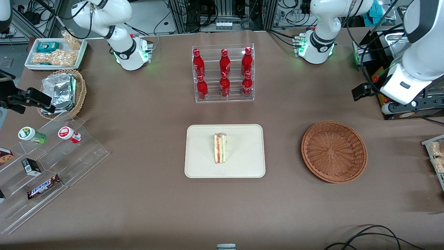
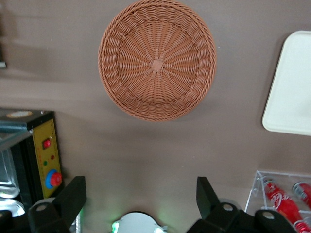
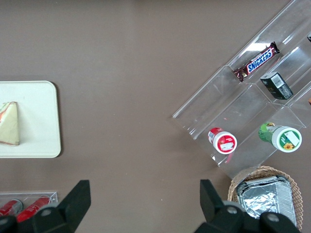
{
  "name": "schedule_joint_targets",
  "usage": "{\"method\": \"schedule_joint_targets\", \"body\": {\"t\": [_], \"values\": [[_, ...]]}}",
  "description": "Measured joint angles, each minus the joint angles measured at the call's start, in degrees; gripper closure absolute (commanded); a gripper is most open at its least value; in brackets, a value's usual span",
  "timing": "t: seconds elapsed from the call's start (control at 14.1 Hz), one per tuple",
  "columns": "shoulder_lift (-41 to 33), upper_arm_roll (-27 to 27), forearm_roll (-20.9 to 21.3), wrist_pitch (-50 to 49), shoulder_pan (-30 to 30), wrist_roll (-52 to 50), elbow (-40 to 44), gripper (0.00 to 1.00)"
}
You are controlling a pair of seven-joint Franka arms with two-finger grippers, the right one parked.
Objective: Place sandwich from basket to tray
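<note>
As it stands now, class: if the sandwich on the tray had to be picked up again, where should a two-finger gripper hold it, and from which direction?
From above, closing on its two flat bread faces. The sandwich stands on edge on the tray, filling stripe up, so the bread sides are exposed. The gripper is open, up above the table near the empty basket.

sandwich (image 1: 220, 149): pale bread, red-orange and green layers | tray (image 1: 242, 166): plain cream | basket (image 1: 334, 151): reddish-brown weave (radial pattern) | gripper (image 2: 141, 199): black fingers | table (image 1: 145, 114): brown
</note>
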Motion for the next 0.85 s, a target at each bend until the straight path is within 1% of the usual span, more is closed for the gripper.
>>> {"method": "schedule_joint_targets", "body": {"t": [0.28,0.64,0.78,0.85], "values": [[0.0,0.6,0.0,4.0,0.1,4.3,0.0,0.0],[0.0,6.3,-0.2,6.3,-2.5,10.1,0.7,0.0],[0.0,6.7,-0.6,6.3,-2.6,10.3,1.0,0.0],[0.0,6.7,-1.4,6.3,-2.8,10.3,1.0,0.0]]}}
